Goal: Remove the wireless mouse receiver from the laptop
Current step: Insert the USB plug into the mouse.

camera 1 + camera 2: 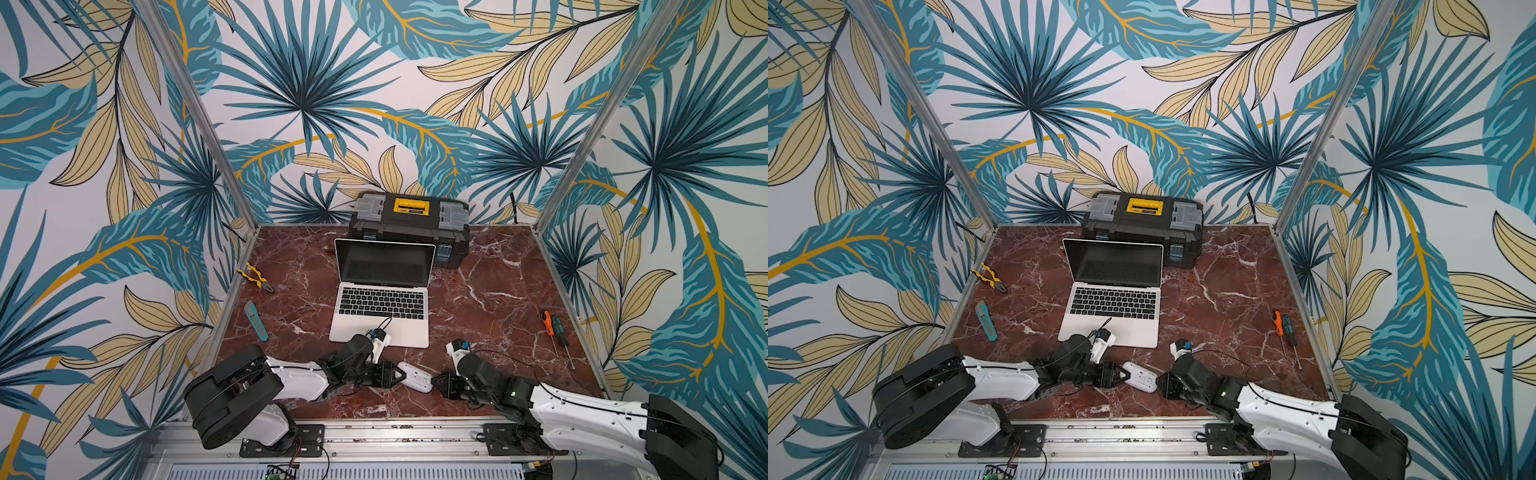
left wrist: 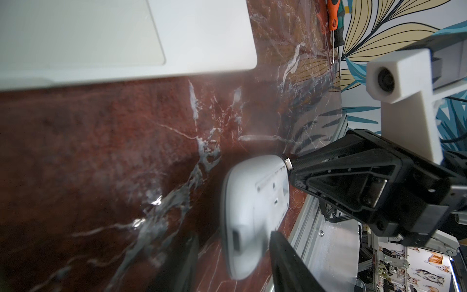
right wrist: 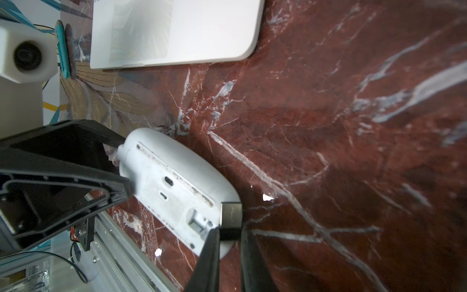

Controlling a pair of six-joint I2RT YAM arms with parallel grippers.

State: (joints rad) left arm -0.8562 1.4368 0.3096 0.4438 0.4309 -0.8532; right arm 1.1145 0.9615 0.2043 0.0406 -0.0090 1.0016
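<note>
Just in front of the laptop's (image 1: 384, 291) silver palm rest, toward the near edge of the marble bench (image 1: 498, 291), the two arms met over a white mouse (image 1: 415, 376) that was turned so its underside showed. The left fingers (image 2: 288, 263) were drawn in tight on one end of the mouse, one on each flank. The right fingers (image 3: 209, 260) were pinched almost together on the wireless mouse receiver (image 3: 230, 215), a small black-capped plug with a bare metal tip. It was out of the laptop and lay against the rim of the mouse's underside at the opposite end. The laptop stood open, its screen dark, with a black toolbox (image 1: 409, 220) right behind it. Two screwdrivers (image 1: 555, 328) lay well off to its right.
</note>
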